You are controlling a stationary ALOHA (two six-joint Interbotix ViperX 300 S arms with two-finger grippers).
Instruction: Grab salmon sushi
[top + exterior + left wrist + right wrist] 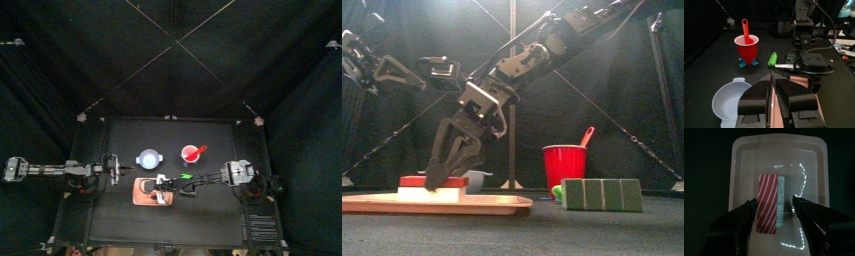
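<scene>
- Red-and-white striped salmon sushi (769, 203) lies lengthwise in the middle of a pale tray (740, 168), with a green-speckled strip along one of its long sides.
- The right tool (776, 208) hangs over the sushi with its two halves apart, one on each long side; whether they touch the sushi cannot be made out.
- In the front view the right arm's dark fingers (452, 152) cover only part of the sushi (436, 182), leaving most of its red top and white side showing on the tray (489, 205).
- The left tool (773, 95) has its halves pressed together, holding nothing, beside the tray.
- A red cup (746, 48) with a red spoon (745, 27) in it stands on the tabletop (711, 70) beyond the tray.
- A white bowl (729, 97), partly cut off behind the left tool, sits near the tray.
- Something green (772, 58) lies between the cup and the tray; what it is cannot be told.
</scene>
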